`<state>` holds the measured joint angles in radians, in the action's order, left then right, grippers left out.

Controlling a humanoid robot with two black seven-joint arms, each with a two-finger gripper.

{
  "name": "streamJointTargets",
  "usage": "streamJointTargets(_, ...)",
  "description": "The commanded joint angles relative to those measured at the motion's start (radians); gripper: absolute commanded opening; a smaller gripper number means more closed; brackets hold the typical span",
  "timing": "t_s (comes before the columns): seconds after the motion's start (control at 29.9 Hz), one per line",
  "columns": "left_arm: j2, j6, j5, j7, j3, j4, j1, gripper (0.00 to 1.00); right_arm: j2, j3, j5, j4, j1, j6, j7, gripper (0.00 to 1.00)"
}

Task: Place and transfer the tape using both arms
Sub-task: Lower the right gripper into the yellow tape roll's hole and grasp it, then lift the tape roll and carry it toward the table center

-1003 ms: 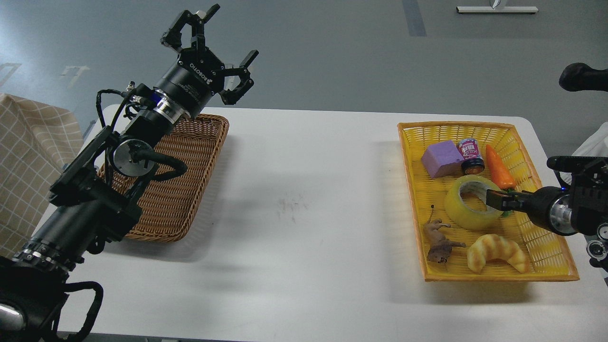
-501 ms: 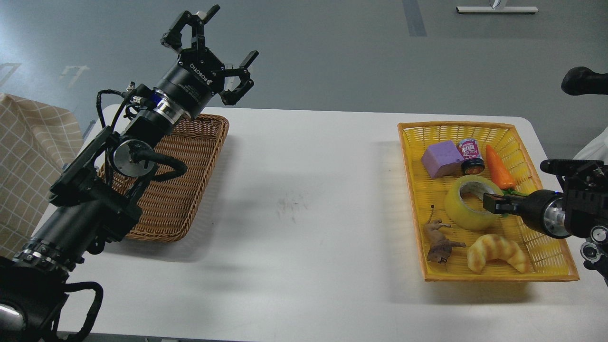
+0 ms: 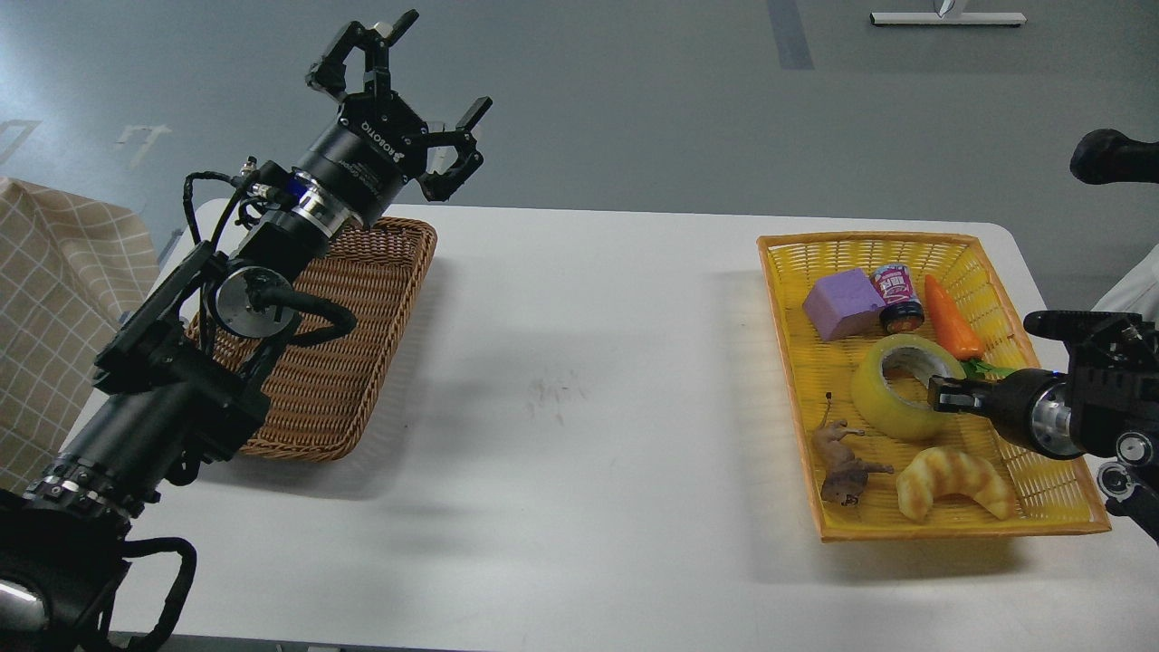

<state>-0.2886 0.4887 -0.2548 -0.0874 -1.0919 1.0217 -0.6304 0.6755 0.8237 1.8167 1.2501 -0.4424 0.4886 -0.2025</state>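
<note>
The tape [image 3: 892, 398], a thick yellow roll with a pale core, lies in the yellow basket [image 3: 797, 362] at the right of the table. My right gripper [image 3: 944, 396] comes in low from the right, and its dark tip is at the roll's right rim. Its fingers cannot be told apart, so I cannot tell whether it holds the roll. My left gripper [image 3: 407, 86] is open and empty. It is raised high above the far end of the brown wicker basket [image 3: 362, 362] at the left.
The yellow basket also holds a purple block [image 3: 842, 303], a small jar [image 3: 896, 294], a toy carrot [image 3: 953, 328], a toy animal [image 3: 844, 462] and a croissant toy [image 3: 955, 480]. A white table [image 3: 589, 380] lies between the baskets. A checked cloth [image 3: 54, 308] is at the far left.
My right gripper has moved down a little at the tape's right rim. The yellow basket and its contents have shifted slightly right. The left arm has not moved.
</note>
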Motion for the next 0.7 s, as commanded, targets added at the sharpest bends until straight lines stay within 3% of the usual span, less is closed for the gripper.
streamJointTargets(0.0,0.000,0.000,0.000,0.000,0.001,0.000,0.000,0.98,-0.001,0.002,-0.004,0.000,-0.002,0.000,0.000,0.13)
streamJointTargets(0.07,0.000,0.000,0.000,0.000,0.000,0.000,0.000,0.98,0.001,0.000,-0.007,0.002,-0.009,0.000,0.000,0.12)
streamJointTargets(0.13,0.000,0.000,0.000,0.000,0.000,0.000,-0.002,0.98,0.001,0.002,-0.010,0.008,-0.010,0.000,0.000,0.04)
streamJointTargets(0.67,0.003,0.000,0.000,0.000,-0.006,0.000,-0.002,0.98,0.058,0.066,-0.014,0.206,-0.074,0.000,-0.002,0.05)
